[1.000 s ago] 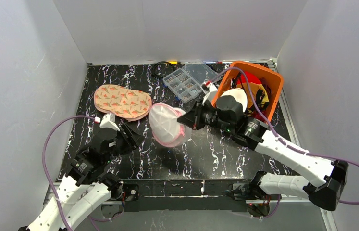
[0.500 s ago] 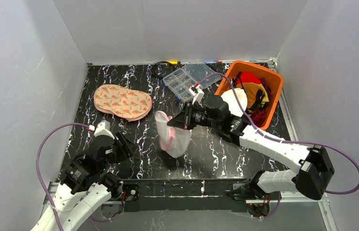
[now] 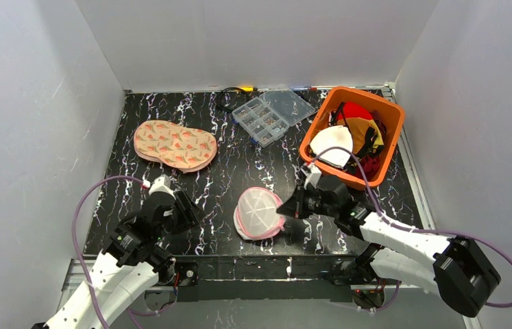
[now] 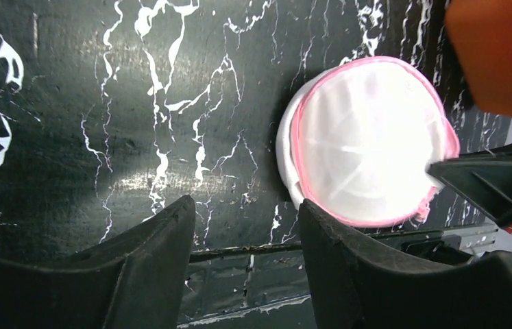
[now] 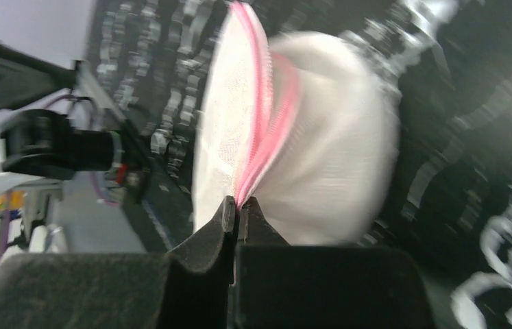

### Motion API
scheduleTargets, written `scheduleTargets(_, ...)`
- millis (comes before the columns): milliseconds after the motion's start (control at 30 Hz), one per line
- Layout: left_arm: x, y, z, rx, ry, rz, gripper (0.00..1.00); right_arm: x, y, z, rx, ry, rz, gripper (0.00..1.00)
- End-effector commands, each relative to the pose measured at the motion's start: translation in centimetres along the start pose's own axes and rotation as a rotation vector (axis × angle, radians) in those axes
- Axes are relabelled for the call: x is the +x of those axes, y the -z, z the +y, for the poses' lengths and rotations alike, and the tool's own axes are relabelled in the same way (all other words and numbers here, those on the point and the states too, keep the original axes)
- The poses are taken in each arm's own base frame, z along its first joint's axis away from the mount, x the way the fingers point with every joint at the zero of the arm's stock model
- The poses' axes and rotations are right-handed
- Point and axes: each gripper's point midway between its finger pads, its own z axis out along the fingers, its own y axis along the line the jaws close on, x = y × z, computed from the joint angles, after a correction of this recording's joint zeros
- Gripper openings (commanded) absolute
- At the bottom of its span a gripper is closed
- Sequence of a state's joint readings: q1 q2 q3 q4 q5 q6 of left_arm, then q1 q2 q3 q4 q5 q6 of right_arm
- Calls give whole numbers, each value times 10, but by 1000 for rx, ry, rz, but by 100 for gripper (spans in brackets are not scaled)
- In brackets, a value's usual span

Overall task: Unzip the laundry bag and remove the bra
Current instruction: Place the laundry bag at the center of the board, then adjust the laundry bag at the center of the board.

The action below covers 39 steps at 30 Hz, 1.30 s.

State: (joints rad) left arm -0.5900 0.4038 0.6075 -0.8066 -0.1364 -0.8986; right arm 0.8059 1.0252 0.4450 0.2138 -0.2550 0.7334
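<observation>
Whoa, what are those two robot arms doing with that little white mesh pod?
The right claw is pinched shut on the pink zip rim of the laundry bag, holding it near the front edge of the table. The left claw is open and empty, off to the bag's left, pointed toward it.
</observation>
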Motion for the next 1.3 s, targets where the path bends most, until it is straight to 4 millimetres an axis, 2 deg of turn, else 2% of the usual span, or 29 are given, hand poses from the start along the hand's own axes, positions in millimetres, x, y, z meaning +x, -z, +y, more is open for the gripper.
scheduleTargets(0,9,-13,-4,24,16,38,56,-3,13,-14,-26,6,-72,1)
scheduleTargets(200,10,-23,-13,49,25,54,56,-6,19,-24,-4,-27,-105,1)
scheduleTargets(300,11,-27,-24,86,22,75,56,-2,20,-37,46,-47,-110,1)
scheduleTargets(533,17,-38,-73,286,44,161,53,27,22,-76,181,-93,-58,1)
scheduleTargets(700,16,-46,-88,285,8,185,51,29,28,-93,282,-93,-58,23)
scheduleTargets(833,13,-50,-91,268,-15,184,51,22,39,-93,338,-70,-58,45)
scheduleTargets(1033,0,-46,-90,218,-83,159,51,-19,69,-68,404,56,-94,80)
scheduleTargets(1100,-6,-43,-90,200,-132,147,51,-34,79,-55,414,116,-83,84)
scheduleTargets(1133,-9,-41,-92,196,-148,142,51,-47,84,-42,403,149,-94,85)
scheduleTargets(1267,-13,-37,-112,225,-212,139,50,-63,85,-6,293,224,-54,82)
